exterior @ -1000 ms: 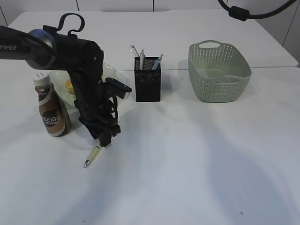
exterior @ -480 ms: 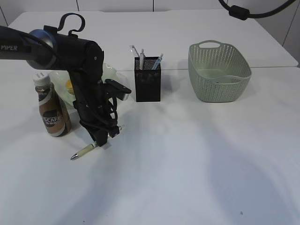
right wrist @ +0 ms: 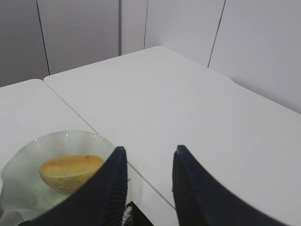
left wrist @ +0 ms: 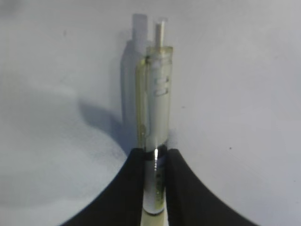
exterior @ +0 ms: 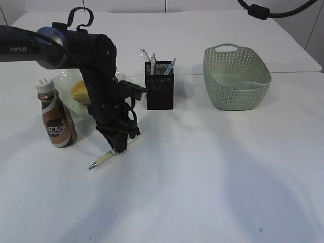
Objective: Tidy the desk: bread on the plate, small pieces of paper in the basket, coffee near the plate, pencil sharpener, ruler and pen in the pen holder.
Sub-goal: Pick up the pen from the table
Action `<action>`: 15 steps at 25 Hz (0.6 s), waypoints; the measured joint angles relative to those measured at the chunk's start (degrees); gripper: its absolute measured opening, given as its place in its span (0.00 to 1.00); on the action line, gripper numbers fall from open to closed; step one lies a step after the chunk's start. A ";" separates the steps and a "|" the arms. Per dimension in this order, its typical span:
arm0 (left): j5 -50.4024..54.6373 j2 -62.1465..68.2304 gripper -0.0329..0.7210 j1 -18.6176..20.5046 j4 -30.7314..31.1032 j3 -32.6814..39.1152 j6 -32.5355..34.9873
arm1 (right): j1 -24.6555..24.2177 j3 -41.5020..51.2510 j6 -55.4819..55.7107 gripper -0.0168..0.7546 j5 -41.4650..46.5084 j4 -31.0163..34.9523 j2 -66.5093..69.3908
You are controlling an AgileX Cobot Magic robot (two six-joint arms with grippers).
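The surface (exterior: 212, 172) was a plain white top, matte and evenly lit, with soft grey shadows spread across its near part. A thin seam (exterior: 283, 74) ran across it from side to side, where a second white top (exterior: 192, 30) with rounded corners butted against the nearer one. Behind stood a wall (right wrist: 80, 33) of pale grey-white panels divided by narrow dark vertical joints. A black cable (exterior: 273, 11) looped down from above at the upper right. The light was diffuse, with no hard glare.
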 joint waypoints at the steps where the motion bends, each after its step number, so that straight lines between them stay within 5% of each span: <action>1: 0.86 0.00 0.13 0.00 -0.27 -0.91 0.00 | 0.00 0.00 0.00 0.38 0.11 0.00 0.00; 15: 5.29 0.00 0.13 0.00 -3.48 -9.50 0.00 | 0.00 0.00 0.34 0.38 4.84 0.00 0.00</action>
